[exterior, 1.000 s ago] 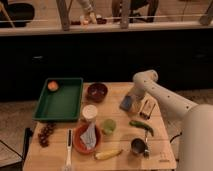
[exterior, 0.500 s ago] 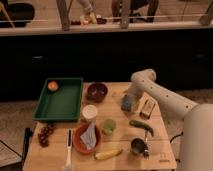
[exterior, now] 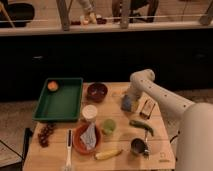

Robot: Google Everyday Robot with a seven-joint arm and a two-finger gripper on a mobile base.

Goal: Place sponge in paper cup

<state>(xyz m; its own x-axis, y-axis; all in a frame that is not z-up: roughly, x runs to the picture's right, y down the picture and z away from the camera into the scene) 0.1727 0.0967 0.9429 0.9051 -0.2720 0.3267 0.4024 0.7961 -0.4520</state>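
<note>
Wooden table, viewed from above and in front. The white arm enters from the right, bends at an elbow above the far right part of the table and points down.

Gripper: positioned low over the right half of the table, directly at the sponge. Whether it is open or closed on anything cannot be told. Contact between gripper and sponge cannot be confirmed; the gripper's tip overlaps the sponge's upper edge in this view.

Sponge: blue face showing, on or just above the table surface beneath the gripper. A brownish block lies just beside it on the right.

Paper cup: white, upright, standing near the table's centre, left of the sponge and well apart from it and from the gripper. Nothing can be seen inside it.

Other items noted:
- green cup, upright, just beside the paper cup to its front right.
- green tray on the left, with an orange fruit in its far corner.
- dark bowl behind the paper cup.
- orange plate at the front, holding a pale crumpled item.
- banana on the front edge.
- grapes at the left.
- green vegetable and metal cup at the front right.
</note>
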